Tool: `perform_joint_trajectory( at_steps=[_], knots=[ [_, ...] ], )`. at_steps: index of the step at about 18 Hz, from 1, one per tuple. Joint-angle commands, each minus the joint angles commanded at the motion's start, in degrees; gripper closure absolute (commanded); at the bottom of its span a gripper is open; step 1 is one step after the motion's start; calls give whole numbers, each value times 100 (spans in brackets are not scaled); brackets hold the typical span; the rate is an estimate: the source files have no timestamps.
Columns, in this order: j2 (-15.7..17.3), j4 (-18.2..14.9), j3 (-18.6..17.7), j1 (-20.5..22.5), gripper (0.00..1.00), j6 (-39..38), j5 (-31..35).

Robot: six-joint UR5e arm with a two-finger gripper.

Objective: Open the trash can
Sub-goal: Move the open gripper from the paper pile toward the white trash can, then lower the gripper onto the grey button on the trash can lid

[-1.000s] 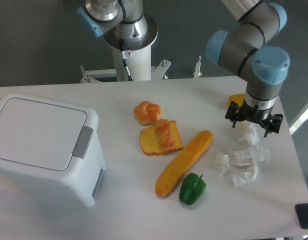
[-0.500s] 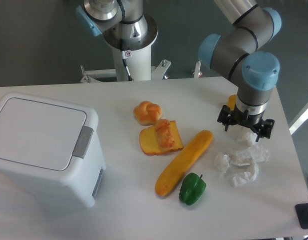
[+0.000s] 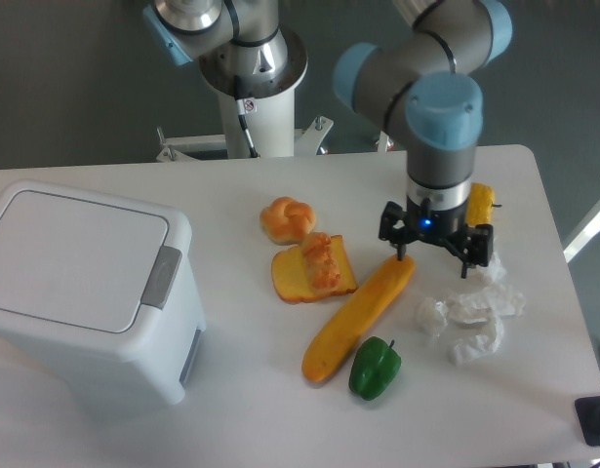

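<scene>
A: Where is the trash can (image 3: 80, 292)?

B: On the left side of the white bench (image 3: 231, 409), near the front. It is a big white box with rounded corners. Its flat lid (image 3: 70, 258) lies shut, and the grey latch tab (image 3: 163, 277) sits on its right edge.

A: And the gripper (image 3: 436, 255)?

B: Well apart from it, over the right half of the bench. It points straight down, high above the bench. A small blue light shows on its body.

A: How do the fingers stand?

B: Spread apart, with nothing between them. The dark tips splay out to either side of the wrist.

A: What else lies there?

B: A round bread roll (image 3: 287, 219) near the middle, and just in front of it a slice of toast (image 3: 312, 270) with a topping. The baguette runs diagonally down to the left, and a green pepper (image 3: 375, 368) touches its lower end. Crumpled white paper (image 3: 472, 317) lies to the right of the baguette. A yellow thing (image 3: 480, 205) shows behind the gripper, partly hidden, so I cannot tell what it is.
</scene>
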Motion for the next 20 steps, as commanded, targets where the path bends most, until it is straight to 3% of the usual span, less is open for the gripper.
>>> perform_joint_trajectory(
  at_steps=[6,12,20],
  knots=[
    [264,-176,168,-291,0,-1001,-746],
    [458,-475,159,-388,0,-1845,-800],
    [616,-475,220,-432,0,-3060,-1011]
  ],
)
